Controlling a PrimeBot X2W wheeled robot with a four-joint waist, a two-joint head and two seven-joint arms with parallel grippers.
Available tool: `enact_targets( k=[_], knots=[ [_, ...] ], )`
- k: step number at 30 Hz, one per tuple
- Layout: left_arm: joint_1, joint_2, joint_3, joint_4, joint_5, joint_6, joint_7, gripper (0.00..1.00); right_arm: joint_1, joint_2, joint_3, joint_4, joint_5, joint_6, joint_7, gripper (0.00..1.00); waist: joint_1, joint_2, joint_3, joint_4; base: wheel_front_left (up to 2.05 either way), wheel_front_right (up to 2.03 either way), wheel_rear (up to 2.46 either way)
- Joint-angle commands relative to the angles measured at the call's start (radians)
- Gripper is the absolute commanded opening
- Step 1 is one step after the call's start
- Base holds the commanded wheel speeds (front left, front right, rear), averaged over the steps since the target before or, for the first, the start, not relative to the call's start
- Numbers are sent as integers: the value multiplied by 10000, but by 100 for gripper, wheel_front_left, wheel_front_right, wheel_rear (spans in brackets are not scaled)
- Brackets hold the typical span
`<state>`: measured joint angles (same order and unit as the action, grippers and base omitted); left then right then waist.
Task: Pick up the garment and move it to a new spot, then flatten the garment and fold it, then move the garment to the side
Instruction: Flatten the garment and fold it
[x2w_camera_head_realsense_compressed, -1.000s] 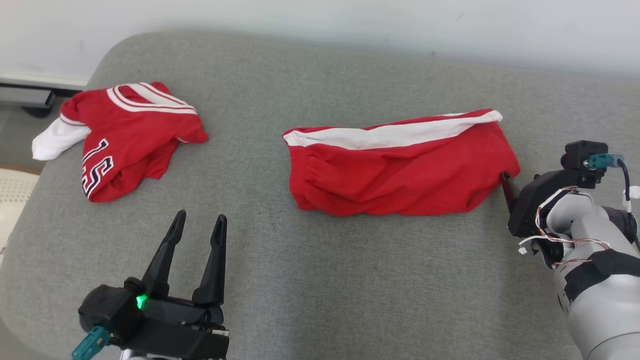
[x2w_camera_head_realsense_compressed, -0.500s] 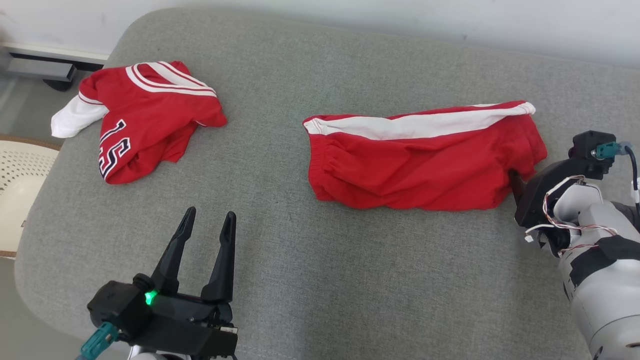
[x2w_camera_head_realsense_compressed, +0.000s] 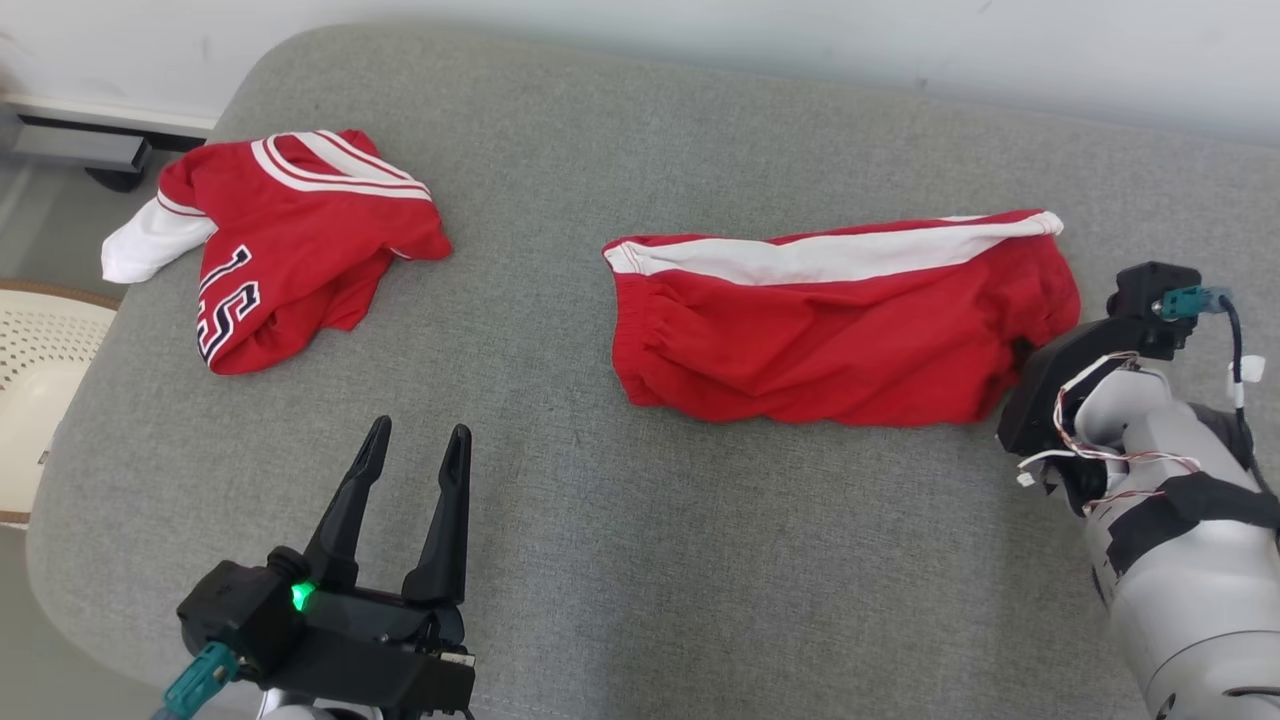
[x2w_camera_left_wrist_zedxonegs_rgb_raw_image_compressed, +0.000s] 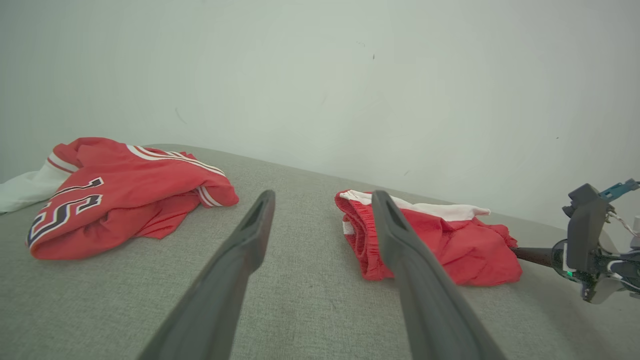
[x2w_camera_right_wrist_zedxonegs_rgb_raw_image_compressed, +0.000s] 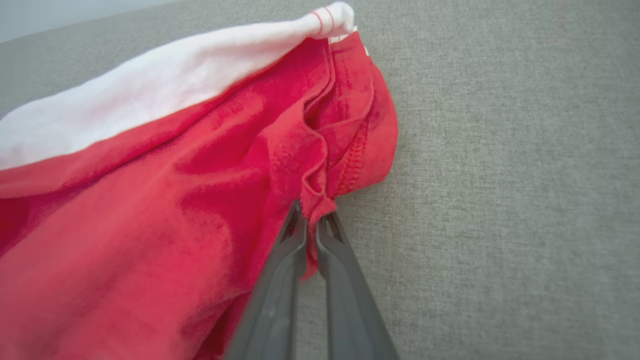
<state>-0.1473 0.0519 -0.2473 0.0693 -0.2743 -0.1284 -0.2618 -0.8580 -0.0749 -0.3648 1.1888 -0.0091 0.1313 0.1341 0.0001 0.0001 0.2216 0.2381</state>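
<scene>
Grey woven upholstery, finely flecked and slightly nubbly, covered the broad cushion (x2w_camera_head_realsense_compressed: 640, 560), whose far left corner curved round softly against a pale wall (x2w_camera_head_realsense_compressed: 700, 40). The red shorts (x2w_camera_head_realsense_compressed: 830, 340) lay right of the cushion's middle, spread lengthwise in a rough oblong. Their cloth was thin and smooth, rumpled into shallow folds, with a gathered elastic waistband at the left end and a broad white stripe along the far edge. The hem at the right end carried a visible line of stitching.

Well apart to the left, near the rounded corner, sat a crumpled red jersey (x2w_camera_head_realsense_compressed: 290, 250) with white-striped trim, one white sleeve reaching out to the cushion's left edge. Part of some lettering showed on it in dark characters outlined in white.

The right gripper (x2w_camera_right_wrist_zedxonegs_rgb_raw_image_compressed: 312, 222) had its two dark, tapered fingers pressed together on a small pucker of the shorts' right hem. The cloth was pinched between the tips, low against the cushion. The left gripper (x2w_camera_head_realsense_compressed: 419, 432) hovered over the near left part of the cushion, its fingers spread apart and clear of both garments.

Bare upholstery ran wide between the two garments and all along the near side of the shorts. More bare cushion lay to the right of the hem.
</scene>
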Motion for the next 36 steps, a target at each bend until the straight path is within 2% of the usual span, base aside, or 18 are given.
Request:
enact_targets(
  k=[1,8,15,19,27,28,29,31,36],
  knots=[
    [2,33,29,36,43,-29,-46,100,144,86,99,-28,267,-10,12,0,-1,-1,-110,-78,0,0,0],
    [160,30,56,75,52,-23,-46,100,721,188,846,-440,988,-10,174,0,-1,-1,-394,-340,0,0,0],
    [409,64,83,118,21,-24,-46,100,2055,178,1728,-1775,1659,-10,988,0,-1,-1,-768,-744,0,0,0],
    [498,86,82,126,2,-24,-46,100,2938,114,2005,-3227,2055,-10,1675,0,-1,-1,-960,-921,0,0,0],
    [586,105,52,142,-49,-25,-46,100,5109,187,2100,-7003,2551,-10,3566,0,-1,-1,-1158,-1170,0,0,0],
    [578,117,32,149,-51,-25,-46,100,5349,199,2078,-7412,2584,-10,3758,24,-1,-1,-1165,-1185,0,0,0],
    [565,125,20,157,-57,-25,-46,100,5580,211,2015,-7725,2595,-10,3964,100,-1,-1,-1171,-1194,0,0,0],
    [530,147,-30,185,-76,-25,-46,100,6166,235,1969,-8558,2559,-9,4486,100,-1,-1,-1208,-1198,0,0,0],
    [542,188,-71,216,-118,-25,-46,100,6825,229,1843,-9399,2522,-9,4967,100,-1,-1,-1282,-1208,0,0,0]
  ],
)
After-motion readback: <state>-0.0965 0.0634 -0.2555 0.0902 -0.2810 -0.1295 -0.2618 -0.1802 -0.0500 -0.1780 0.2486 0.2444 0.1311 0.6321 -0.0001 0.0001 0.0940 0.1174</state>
